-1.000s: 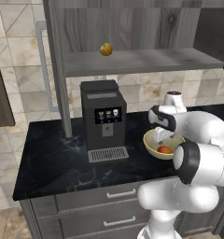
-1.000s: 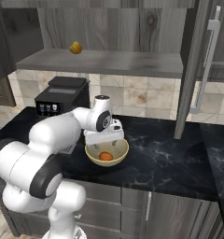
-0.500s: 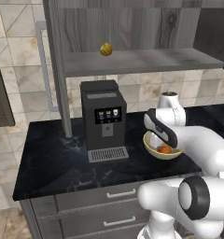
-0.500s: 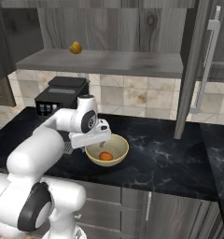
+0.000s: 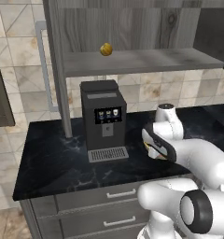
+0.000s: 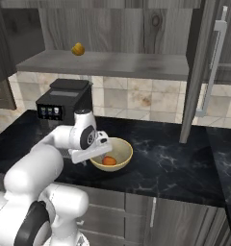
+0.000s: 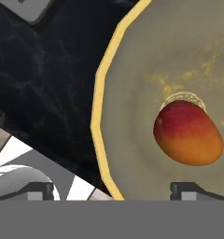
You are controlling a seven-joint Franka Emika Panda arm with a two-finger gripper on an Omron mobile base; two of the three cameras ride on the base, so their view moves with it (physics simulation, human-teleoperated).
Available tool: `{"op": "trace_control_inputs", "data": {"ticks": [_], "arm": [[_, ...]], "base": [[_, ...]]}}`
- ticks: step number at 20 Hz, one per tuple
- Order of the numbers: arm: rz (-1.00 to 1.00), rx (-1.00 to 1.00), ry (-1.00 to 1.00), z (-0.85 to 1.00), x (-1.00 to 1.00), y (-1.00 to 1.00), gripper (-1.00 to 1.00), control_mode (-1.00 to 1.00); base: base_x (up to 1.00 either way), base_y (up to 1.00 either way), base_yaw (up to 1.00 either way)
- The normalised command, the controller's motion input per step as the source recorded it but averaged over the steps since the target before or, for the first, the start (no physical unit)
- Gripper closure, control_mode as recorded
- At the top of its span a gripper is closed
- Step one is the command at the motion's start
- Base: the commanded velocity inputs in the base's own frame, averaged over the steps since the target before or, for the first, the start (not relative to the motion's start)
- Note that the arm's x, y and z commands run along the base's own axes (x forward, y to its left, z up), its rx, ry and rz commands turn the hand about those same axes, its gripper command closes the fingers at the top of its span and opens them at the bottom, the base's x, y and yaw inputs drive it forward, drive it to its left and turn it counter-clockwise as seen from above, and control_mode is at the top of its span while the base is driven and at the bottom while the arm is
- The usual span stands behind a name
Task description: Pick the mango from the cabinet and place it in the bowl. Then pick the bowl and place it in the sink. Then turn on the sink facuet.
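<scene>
The pale yellow-tan bowl stands on the black counter, right of the coffee machine. The orange-red mango lies loose on the bowl's floor. My gripper hangs low over the bowl's left rim and is open. In the hand view the gripper straddles that rim, one tip outside and one inside, holding nothing. From the left base view my arm hides most of the bowl. The grey wood-grain cabinet is above. Sink and faucet are out of view.
A black coffee machine stands close on the bowl's left. A small yellow fruit rests on the cabinet shelf. An open cabinet door hangs at the right. Drawers run under the counter's front edge.
My hand has swung from above the bowl's middle toward its left rim and dropped lower. The jaws have stayed open and the mango has stayed in the bowl.
</scene>
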Motion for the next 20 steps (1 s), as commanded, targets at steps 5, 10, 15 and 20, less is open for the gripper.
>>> {"op": "trace_control_inputs", "data": {"ticks": [5,10,15,20], "arm": [[0.0,-0.05,0.0,-0.29,0.18,0.0,-1.0,-1.0],[0.01,-0.04,0.0,-0.26,0.16,0.0,-1.0,-1.0],[0.0,-0.02,0.0,-0.21,0.29,0.0,-1.0,-1.0],[0.01,-0.01,0.0,-0.11,0.11,0.0,1.0,-1.0]], "base": [[0.0,0.0,0.0],[0.0,0.0,0.0],[0.0,0.0,0.0],[0.0,0.0,0.0]]}}
